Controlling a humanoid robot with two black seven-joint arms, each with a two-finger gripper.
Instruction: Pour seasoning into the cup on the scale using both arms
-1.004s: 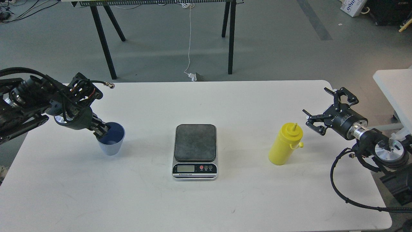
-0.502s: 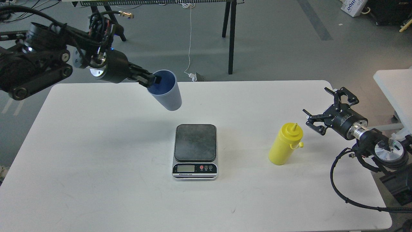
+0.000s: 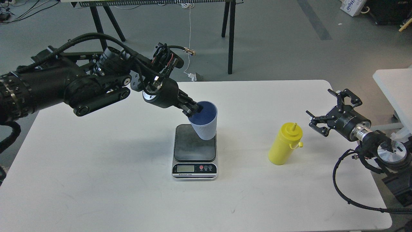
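The left gripper (image 3: 192, 109) is grasping the cup (image 3: 204, 122) by its rim, one finger inside, and holding it tilted over the far right part of the scale (image 3: 195, 152) (whether its base is touching the dark plate I cannot tell). The scale is sitting at the table (image 3: 96, 180) centre, its display facing six o'clock. At three o'clock from it the seasoning (image 3: 285, 144) is standing upright, and just beyond it the right gripper (image 3: 325, 113) is hovering with fingers spread, apart from the bottle.
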